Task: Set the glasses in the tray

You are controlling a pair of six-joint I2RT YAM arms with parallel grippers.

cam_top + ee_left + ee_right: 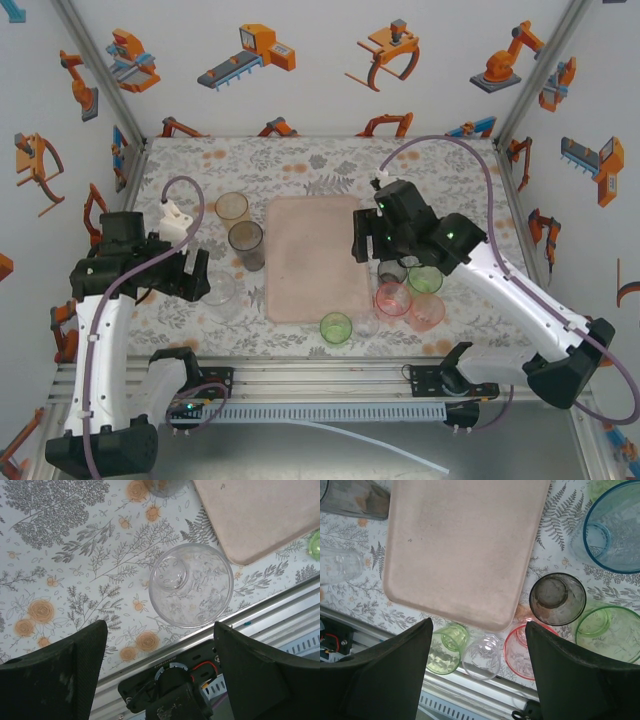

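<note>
Currently the left pincer [160,630] stands open, its two dark fingers [75,680] spread wide with nothing between them. A clear tumbler [191,585] stands upright on the floral bench [60,580] just ahead of the tips, touching neither. Past that tumbler lies a rounded near corner of the pale pink tray [260,515], close to it but apart. The aluminium rail [280,620] at the bench's near edge runs below.

In the top view the left pincer [200,280] sits left of the tray [315,260], with the clear tumbler [222,296] beside it. Farther back, a tall smoky tumbler [246,245] and an amber tumbler [232,208] stand on the bench next to the tray's left edge.

The right pincer [479,625] is open too, gripping nothing, and hangs over the tray's near right corner [465,545]. Just off the tray's near edge stand a green tumbler [445,647], a small clear tumbler [481,657] and a red tumbler [520,650], side by side. Right of the corner is a short smoky grey tumbler [557,599], then a second green tumbler [610,632], with a blue tumbler [615,527] farther back. In the top view the right pincer [368,245] is at the tray's right edge, the cluster just beside it.
</note>
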